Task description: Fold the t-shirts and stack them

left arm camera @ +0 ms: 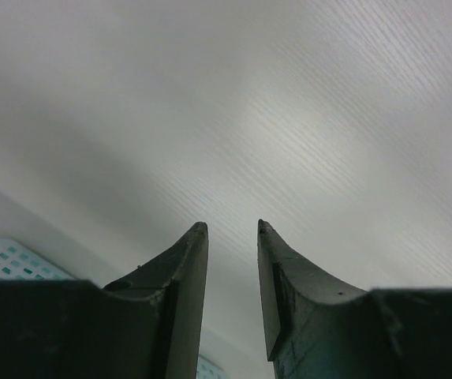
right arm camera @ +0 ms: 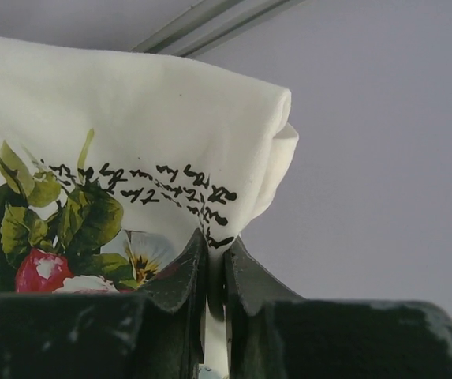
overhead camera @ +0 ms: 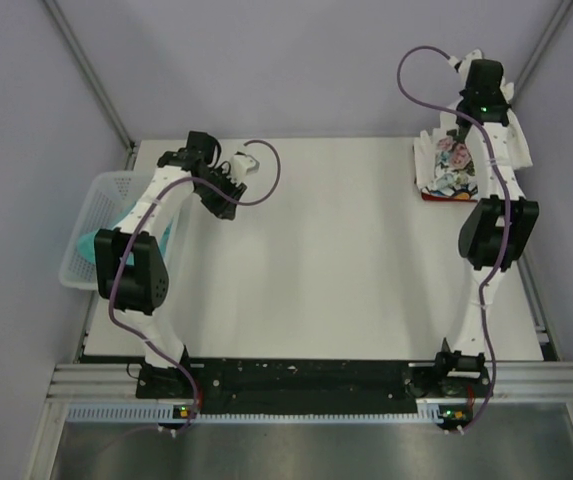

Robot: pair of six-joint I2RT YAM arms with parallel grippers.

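Right gripper (right arm camera: 216, 272) pinching folded white flower-print t-shirt (right arm camera: 123, 126), grey wall (right arm camera: 383, 142) behind

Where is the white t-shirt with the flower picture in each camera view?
Top external: white flower-print cloth t-shirt lies at the table's far right edge.
Left wrist: not in it.
Right wrist: fills the upper left, pinched by the right gripper.
Shared landmark: its flower print, in both those views.

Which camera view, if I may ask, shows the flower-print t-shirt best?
Right wrist: the flower-print t-shirt is close, print sharp, its edge pinched in the right gripper. Top external shows it small, partly behind the right arm; left wrist shows none of it.
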